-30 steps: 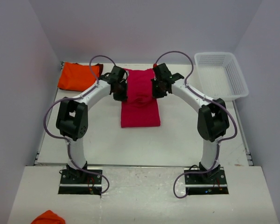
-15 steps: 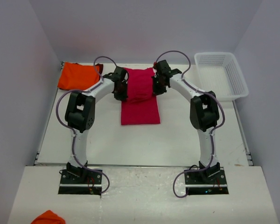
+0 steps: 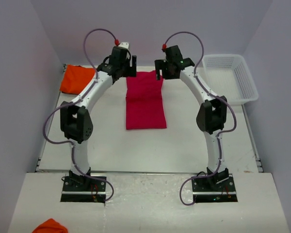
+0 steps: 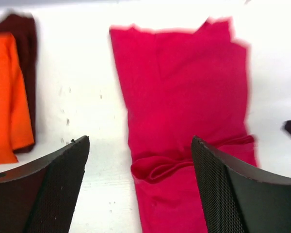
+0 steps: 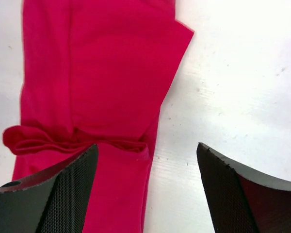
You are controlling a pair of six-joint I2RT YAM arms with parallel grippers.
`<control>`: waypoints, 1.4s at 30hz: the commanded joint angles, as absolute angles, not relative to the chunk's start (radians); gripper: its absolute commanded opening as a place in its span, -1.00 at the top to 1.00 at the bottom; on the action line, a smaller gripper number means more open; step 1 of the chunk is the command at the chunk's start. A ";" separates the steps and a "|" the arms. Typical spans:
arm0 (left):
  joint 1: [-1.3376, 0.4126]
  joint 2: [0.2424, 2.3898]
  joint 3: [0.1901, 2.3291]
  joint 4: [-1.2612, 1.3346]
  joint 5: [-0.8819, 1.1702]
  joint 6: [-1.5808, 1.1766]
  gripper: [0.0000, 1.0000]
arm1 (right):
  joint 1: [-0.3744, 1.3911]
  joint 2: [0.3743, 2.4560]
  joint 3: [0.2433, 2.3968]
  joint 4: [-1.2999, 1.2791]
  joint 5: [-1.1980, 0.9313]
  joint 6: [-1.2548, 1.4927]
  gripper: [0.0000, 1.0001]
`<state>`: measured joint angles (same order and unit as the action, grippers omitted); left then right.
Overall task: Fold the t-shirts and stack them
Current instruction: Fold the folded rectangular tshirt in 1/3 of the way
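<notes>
The crimson-pink t-shirt (image 3: pixel 144 99) lies as a long folded strip in the middle of the table, with a bunched ridge across it (image 4: pixel 184 87) (image 5: pixel 97 73). The orange t-shirt (image 3: pixel 76 78) with its dark maroon edge lies folded at the far left corner (image 4: pixel 7 97). My left gripper (image 3: pixel 123 68) (image 4: pixel 139 141) hangs open above the strip's far left edge and holds nothing. My right gripper (image 3: pixel 166 68) (image 5: pixel 148 146) hangs open above the far right edge, also with nothing in it.
A white lattice basket (image 3: pixel 230 77) stands at the far right. A scrap of orange cloth (image 3: pixel 49 226) shows on the near ledge at the bottom left. Grey walls close the table on three sides.
Both grippers opened, let go of the pink t-shirt and rose toward the back. The lifted part of the shirt now lies as a bunched ridge across the strip.
</notes>
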<state>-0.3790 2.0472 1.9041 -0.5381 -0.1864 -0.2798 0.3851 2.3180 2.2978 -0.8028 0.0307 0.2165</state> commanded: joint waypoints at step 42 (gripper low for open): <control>-0.279 2.545 1.977 -0.152 0.965 -0.580 1.00 | 0.402 1.993 1.235 -0.360 -0.407 0.641 1.00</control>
